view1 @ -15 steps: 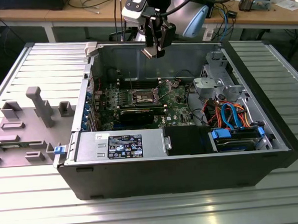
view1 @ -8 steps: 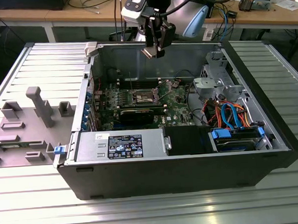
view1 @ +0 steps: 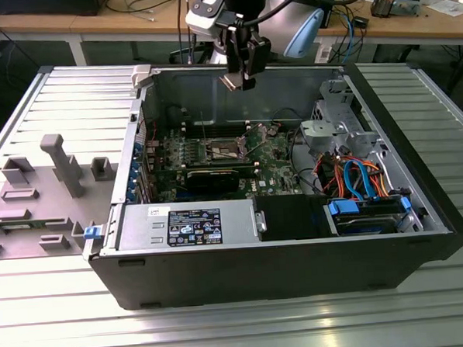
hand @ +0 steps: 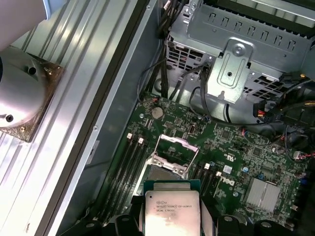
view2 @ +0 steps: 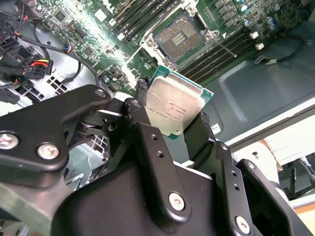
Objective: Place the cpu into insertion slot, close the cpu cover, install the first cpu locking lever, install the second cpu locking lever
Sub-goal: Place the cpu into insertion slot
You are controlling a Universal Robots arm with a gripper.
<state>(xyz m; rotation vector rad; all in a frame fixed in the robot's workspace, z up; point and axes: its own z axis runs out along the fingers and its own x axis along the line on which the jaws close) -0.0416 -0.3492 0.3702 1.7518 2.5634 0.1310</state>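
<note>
The gripper (view1: 240, 80), clamped on the cpu (view2: 174, 110), hangs above the open computer case (view1: 260, 269); the insertion slot (view2: 184, 37) sits empty below, cpu cover (hand: 173, 153) raised, so the insertion still looks undone

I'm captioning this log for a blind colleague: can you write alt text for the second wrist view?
The gripper holds the cpu by two opposite edges, silver top facing the camera, above the green board. Beyond it the insertion slot lies empty, dark centre showing, with memory slots on either side.
</note>
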